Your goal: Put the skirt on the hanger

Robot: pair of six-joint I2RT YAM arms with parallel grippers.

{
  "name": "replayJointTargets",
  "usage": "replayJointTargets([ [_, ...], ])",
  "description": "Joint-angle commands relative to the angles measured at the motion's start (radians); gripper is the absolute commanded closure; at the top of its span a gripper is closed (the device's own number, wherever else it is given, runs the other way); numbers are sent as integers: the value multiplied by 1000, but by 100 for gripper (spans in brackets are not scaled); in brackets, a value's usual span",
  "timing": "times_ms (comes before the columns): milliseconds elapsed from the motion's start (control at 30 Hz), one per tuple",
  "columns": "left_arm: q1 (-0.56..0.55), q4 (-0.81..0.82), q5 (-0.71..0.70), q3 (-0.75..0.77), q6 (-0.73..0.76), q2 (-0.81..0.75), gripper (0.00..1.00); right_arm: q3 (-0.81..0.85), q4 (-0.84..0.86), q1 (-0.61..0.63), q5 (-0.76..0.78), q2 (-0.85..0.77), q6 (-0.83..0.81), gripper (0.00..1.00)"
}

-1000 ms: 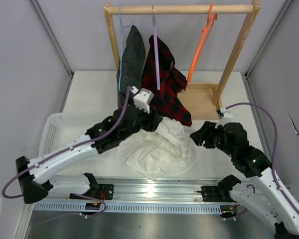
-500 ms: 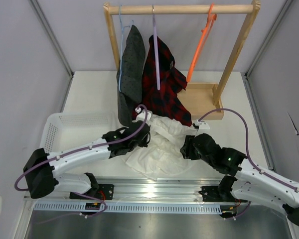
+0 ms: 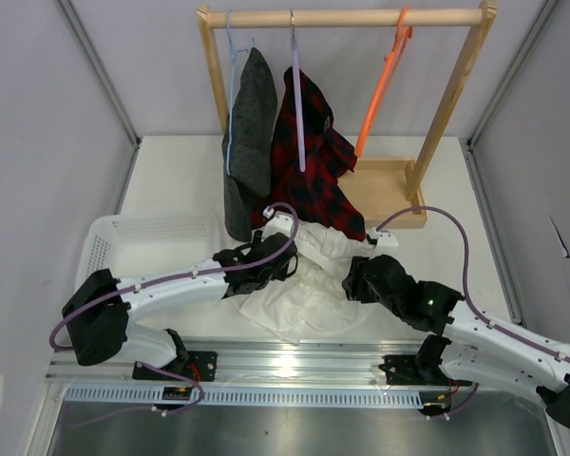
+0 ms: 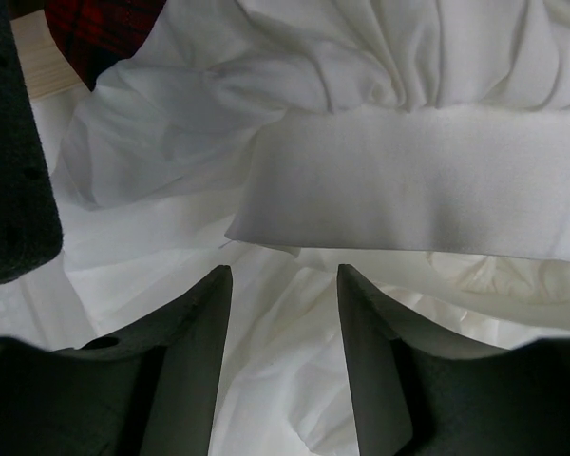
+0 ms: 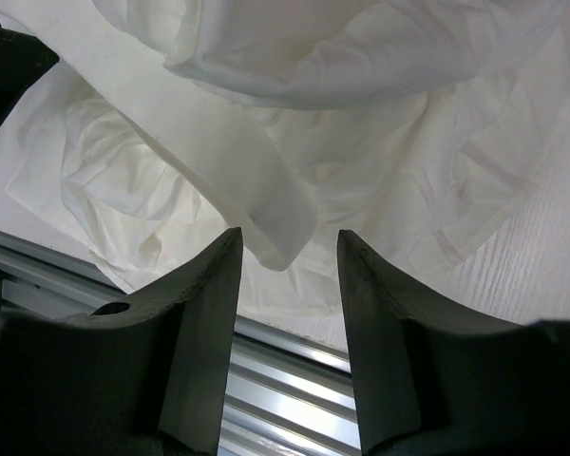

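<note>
The skirt [image 3: 299,294] is lying crumpled on the table [image 3: 171,180] near its front edge, just in front of the wooden rack [image 3: 342,17]. You are reaching into it with both arms, one from each side.

Your left gripper [image 3: 287,264] is sitting low over the skirt's left part. Its fingers [image 4: 195,361] are standing apart with nothing pinched between them. In the left wrist view the flat waistband [image 4: 418,190] is stretching across just beyond the tips, and loose white folds are filling the gap below it.

Your right gripper [image 3: 353,280] is coming in at the skirt's right edge, and its jaws are spread as well. In the right wrist view a folded end of white cloth is hanging down between the two tips. From that angle it is hard to say whether either tip is touching it.

The hanger [image 3: 380,95] is hanging bare by its hook at the right end of the rack's top rail. It is tilting to the left and sitting well apart from the skirt.

Further left on the same rail, the plaid shirt [image 3: 313,161] is hanging on a purple hanger [image 3: 296,114]. The dark grey garment [image 3: 252,114] is hanging beside it on a light blue hanger [image 3: 230,57]. The shirt's lower hem is reaching down just behind the skirt's far edge.

A white basket [image 3: 104,228] is sitting on the table to the left, and your left arm is crossing over it.
</note>
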Motion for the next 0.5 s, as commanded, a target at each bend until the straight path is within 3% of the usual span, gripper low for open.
replayJointTargets([
  [0,-7,50,-65,30,1,19,46,-4,59,6,33,22,12,51],
  [467,-6,127,-82,68,20,97,53,-24,93,9,16,54,12,53],
])
